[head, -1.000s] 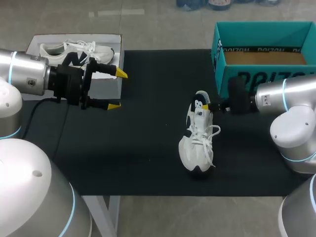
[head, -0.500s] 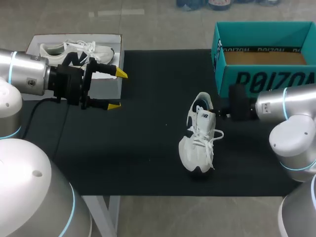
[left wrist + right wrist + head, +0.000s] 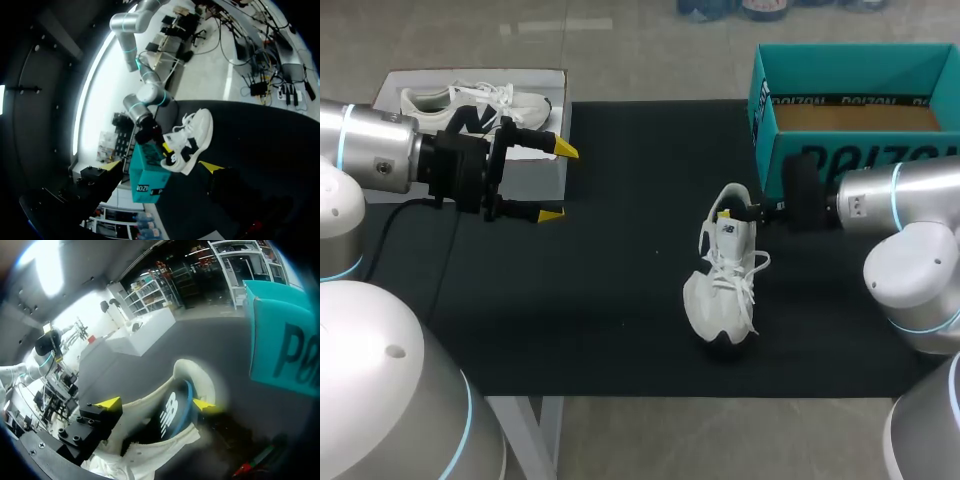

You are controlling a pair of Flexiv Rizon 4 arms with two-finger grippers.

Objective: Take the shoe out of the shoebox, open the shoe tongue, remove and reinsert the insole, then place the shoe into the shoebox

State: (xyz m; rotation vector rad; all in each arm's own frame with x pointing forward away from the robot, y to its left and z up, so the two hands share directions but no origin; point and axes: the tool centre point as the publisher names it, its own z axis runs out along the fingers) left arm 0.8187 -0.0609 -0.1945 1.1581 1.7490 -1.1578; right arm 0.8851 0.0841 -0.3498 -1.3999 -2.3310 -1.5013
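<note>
white shoe, navy-lined, loosely laced

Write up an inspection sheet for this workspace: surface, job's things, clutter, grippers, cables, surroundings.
Surface: a black mat covers the table.
Job's things: the white shoe is on the mat, out of the box, heel end toward the right arm. The teal shoebox stands open at the back right with no shoe in it.
Clutter: a white box at the back left holds a second shoe.
Grippers: the left gripper is open and empty, in front of the white box. The right gripper is at the shoe's heel opening; the grip is unclear.
Cables: a black cable hangs below the left arm.
Surroundings: nothing seen reaching over the table.
</note>
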